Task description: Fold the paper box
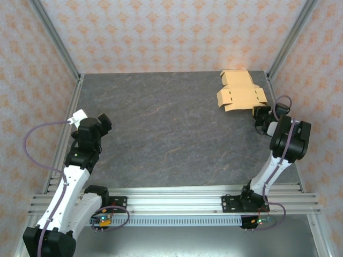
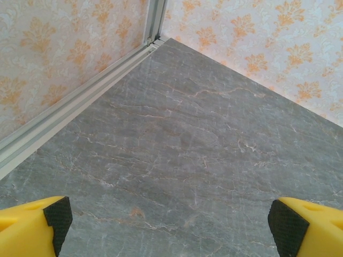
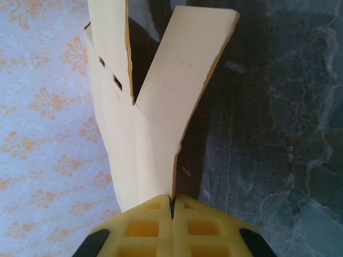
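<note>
The box (image 1: 239,91) is lying in the far right corner of the worktop (image 1: 161,128), a tan die-cut sheet partly unfolded, with its flaps spreading towards the back wall (image 1: 161,32) and the right-hand frame post (image 1: 289,37).

The right end effector (image 1: 261,115) is sitting at the box's near right edge. In the right wrist view this end effector (image 3: 172,206) is pinching the box (image 3: 155,134): its yellow fingers (image 3: 142,227) are pressing together with the cardboard's edge caught between them. From the grip, two panels are rising and splitting apart in a V, and the left panel is showing small slots along its edge. The card is standing on edge in that view, the patterned wall to its left and the dark worktop to its right.

The left end effector (image 1: 105,122) is hanging over the left side of the worktop, well apart from the box. In the left wrist view it (image 2: 170,219) is gaping wide, its black pads (image 2: 58,217) far apart over bare grey surface, holding nothing.
</note>
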`<action>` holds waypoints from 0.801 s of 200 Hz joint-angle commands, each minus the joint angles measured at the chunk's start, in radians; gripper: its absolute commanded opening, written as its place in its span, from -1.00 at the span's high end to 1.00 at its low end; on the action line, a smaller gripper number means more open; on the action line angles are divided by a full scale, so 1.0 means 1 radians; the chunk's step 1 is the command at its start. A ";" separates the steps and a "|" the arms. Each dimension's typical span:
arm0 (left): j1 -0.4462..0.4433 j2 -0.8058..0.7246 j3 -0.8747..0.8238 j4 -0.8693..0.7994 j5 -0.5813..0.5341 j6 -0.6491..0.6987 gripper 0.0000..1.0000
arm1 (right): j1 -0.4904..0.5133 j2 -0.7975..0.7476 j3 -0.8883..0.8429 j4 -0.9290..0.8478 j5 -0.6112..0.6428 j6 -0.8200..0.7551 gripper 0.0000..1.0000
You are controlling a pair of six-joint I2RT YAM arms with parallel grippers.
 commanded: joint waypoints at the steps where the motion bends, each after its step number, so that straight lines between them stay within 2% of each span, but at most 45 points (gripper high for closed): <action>1: 0.001 -0.014 0.001 0.009 0.047 -0.018 -0.90 | 0.005 -0.107 -0.005 0.034 -0.012 -0.066 0.94; 23: 0.001 -0.009 -0.001 0.012 0.095 -0.061 -0.89 | 0.031 -0.231 -0.042 -0.061 0.019 -0.169 0.99; 58: -0.002 0.008 0.003 0.024 0.203 -0.156 -0.89 | 0.118 -0.487 -0.067 -0.294 0.096 -0.416 1.00; 82: -0.007 0.050 0.047 0.002 0.281 -0.185 -0.89 | 0.198 -0.672 -0.037 -0.510 0.204 -0.613 1.00; 103: -0.008 0.085 0.075 -0.016 0.320 -0.187 -0.89 | 0.269 -0.776 -0.005 -0.628 0.233 -0.740 1.00; 128: -0.009 0.108 0.071 -0.005 0.332 -0.182 -0.88 | 0.401 -0.831 0.035 -0.767 0.313 -0.901 1.00; 160: -0.010 0.110 0.031 0.016 0.345 -0.212 -0.88 | 0.567 -0.759 0.120 -0.915 0.376 -1.047 1.00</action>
